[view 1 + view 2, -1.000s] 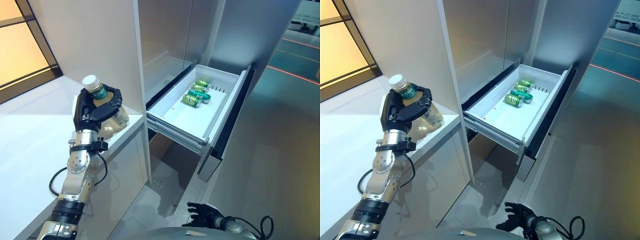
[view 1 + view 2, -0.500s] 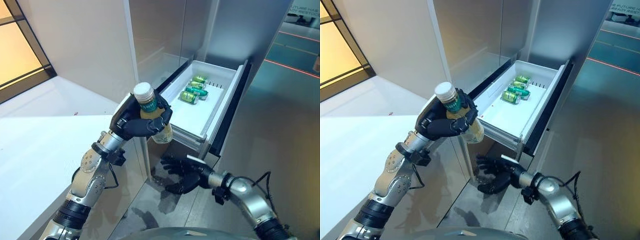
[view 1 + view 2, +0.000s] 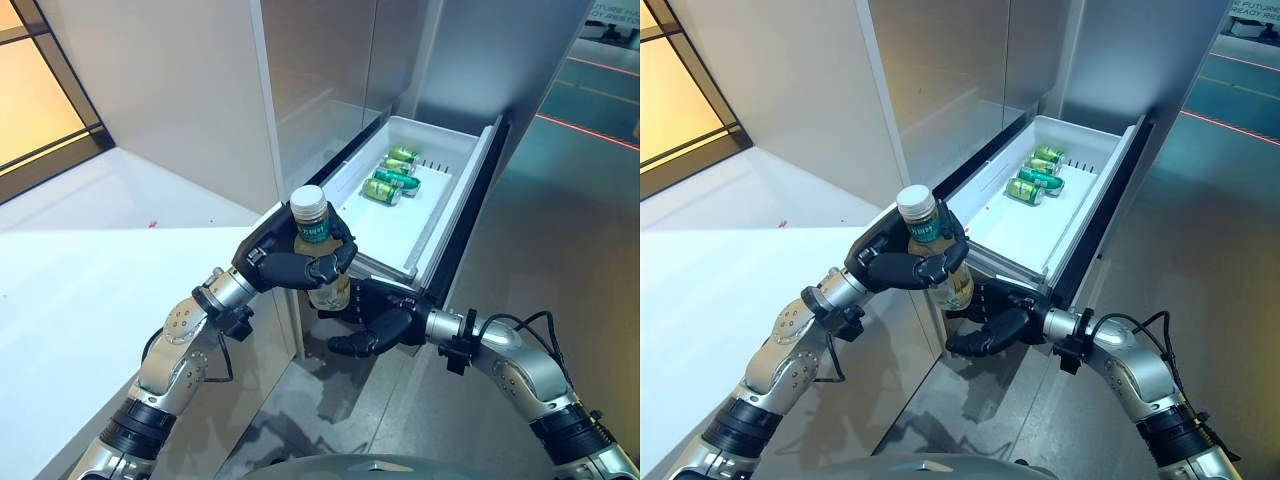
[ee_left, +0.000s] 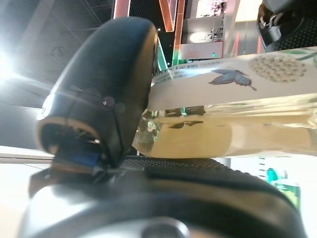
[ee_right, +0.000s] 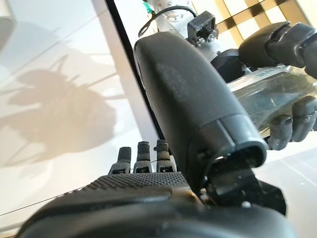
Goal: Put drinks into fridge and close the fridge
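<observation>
left eye view: left hand (image 3: 283,268) is wrapped round a clear bottle (image 3: 322,262) of pale yellow drink, white cap up, green band at the neck. bottle is upright, in the air just off the white counter (image 3: 90,270) edge, near the front corner of the open fridge drawer (image 3: 425,240). right hand (image 3: 372,318) sits just under and beside the bottle base, fingers loosely spread, holding nothing that i can see. four green cans (image 3: 390,179) lie at the far end of the drawer; near half is bare.

right eye view: same layout. bottle (image 3: 940,262) base looks close to or touching the right hand (image 3: 990,325); can't tell which. looks like a handover, or the right hand is there as a support.

left wrist view: thumb (image 4: 106,84) and palm pinch the bottle (image 4: 237,114) across its label. grip looks firm, body lies along the palm.

right wrist view: right thumb (image 5: 195,104) stands out straight, its fingers (image 5: 142,153) uncurled, nothing clamped. left hand's fingers (image 5: 292,124) show curled on the bottle (image 5: 257,89) past it.

doing it well, my read:
- if passing over, curl the right hand round the lower body before the left lets go.
- keep the bottle upright and clear of the drawer front wall.
- set it in the bare near half, away from the cans, so nothing rolls.
- drawer is not yet shut; push it from the front panel after release.
</observation>
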Motion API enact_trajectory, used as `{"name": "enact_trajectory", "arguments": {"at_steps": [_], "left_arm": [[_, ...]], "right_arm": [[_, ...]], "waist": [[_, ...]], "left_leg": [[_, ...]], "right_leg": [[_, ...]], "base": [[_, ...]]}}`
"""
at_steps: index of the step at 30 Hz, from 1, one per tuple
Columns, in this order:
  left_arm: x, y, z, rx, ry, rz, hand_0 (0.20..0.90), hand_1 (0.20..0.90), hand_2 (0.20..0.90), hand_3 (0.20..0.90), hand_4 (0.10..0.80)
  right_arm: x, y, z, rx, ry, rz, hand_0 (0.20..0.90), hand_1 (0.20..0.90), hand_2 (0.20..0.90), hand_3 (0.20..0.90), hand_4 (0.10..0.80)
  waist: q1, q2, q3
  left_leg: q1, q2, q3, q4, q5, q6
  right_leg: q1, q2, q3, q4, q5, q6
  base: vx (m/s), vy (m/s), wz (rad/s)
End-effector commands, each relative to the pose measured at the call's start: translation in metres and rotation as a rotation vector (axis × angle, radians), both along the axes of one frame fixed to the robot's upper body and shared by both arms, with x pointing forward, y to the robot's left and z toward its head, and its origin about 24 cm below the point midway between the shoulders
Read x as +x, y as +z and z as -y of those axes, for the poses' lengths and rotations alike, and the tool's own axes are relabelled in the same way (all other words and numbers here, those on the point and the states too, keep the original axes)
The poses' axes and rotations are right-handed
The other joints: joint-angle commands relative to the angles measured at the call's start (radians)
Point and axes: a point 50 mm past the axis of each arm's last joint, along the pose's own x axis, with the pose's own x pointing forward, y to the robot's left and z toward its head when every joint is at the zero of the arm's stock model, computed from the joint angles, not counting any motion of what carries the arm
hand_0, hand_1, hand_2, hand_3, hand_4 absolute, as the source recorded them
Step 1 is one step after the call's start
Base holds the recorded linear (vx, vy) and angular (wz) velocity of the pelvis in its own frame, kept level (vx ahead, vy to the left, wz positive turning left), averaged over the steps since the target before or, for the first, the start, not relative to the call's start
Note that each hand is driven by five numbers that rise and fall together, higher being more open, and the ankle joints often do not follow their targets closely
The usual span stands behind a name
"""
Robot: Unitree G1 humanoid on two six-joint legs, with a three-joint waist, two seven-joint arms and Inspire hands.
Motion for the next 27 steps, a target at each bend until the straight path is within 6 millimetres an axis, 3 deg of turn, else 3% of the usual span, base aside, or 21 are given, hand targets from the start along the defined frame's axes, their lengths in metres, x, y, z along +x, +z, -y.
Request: {"name": "enact_trajectory", "arguments": {"at_steps": [1, 8, 14, 19, 27], "left_arm": [[0.012, 0.058, 0.015, -0.140, -0.078, 0.230, 0.300, 0.300, 0.300, 0.200, 0.100], [0.019, 0.049, 0.024, -0.105, -0.061, 0.184, 0.300, 0.300, 0.300, 0.200, 0.100], [0.018, 0.043, 0.031, -0.127, -0.095, 0.145, 0.300, 0.300, 0.300, 0.200, 0.100], [0.014, 0.048, 0.032, -0.143, -0.101, 0.176, 0.300, 0.300, 0.300, 0.200, 0.100], [0.006, 0.063, 0.029, -0.164, -0.042, 0.321, 0.300, 0.300, 0.300, 0.200, 0.100]], "right_arm": [[0.012, 0.078, -0.038, 0.261, 0.215, 0.287, 0.900, 0.900, 0.900, 0.900, 0.800], [0.012, 0.095, -0.053, 0.333, 0.255, 0.342, 0.900, 0.900, 0.900, 0.900, 0.800], [0.027, 0.108, -0.047, 0.265, 0.067, 0.472, 0.900, 0.900, 0.900, 0.900, 0.800], [0.033, 0.099, -0.041, 0.271, -0.064, 0.360, 0.900, 0.900, 0.900, 0.900, 0.800], [0.031, 0.085, -0.042, 0.219, -0.092, 0.316, 0.900, 0.900, 0.900, 0.900, 0.800]], "waist": [[-0.008, -0.017, -0.046], [-0.009, -0.017, -0.047], [-0.012, -0.012, -0.047], [-0.015, -0.010, -0.046], [-0.018, -0.011, -0.040]], "left_leg": [[0.014, -0.100, 0.008, 0.007, -0.103, 0.091], [0.009, -0.101, 0.010, 0.009, -0.101, 0.090], [0.006, -0.099, 0.016, 0.012, -0.100, 0.088], [0.005, -0.095, 0.022, 0.012, -0.100, 0.087], [0.006, -0.095, 0.024, 0.010, -0.100, 0.087]], "right_leg": [[-0.024, 0.070, 0.060, 0.105, -0.092, 0.001], [-0.026, 0.070, 0.063, 0.099, -0.085, 0.001], [-0.028, 0.071, 0.065, 0.096, -0.082, 0.001], [-0.032, 0.072, 0.062, 0.100, -0.084, -0.001], [-0.031, 0.072, 0.058, 0.099, -0.085, -0.003]], "base": [[0.000, 0.000, 0.00], [0.000, 0.000, 0.00], [0.000, 0.000, 0.00], [0.000, 0.000, 0.00], [0.000, 0.000, 0.00]]}}
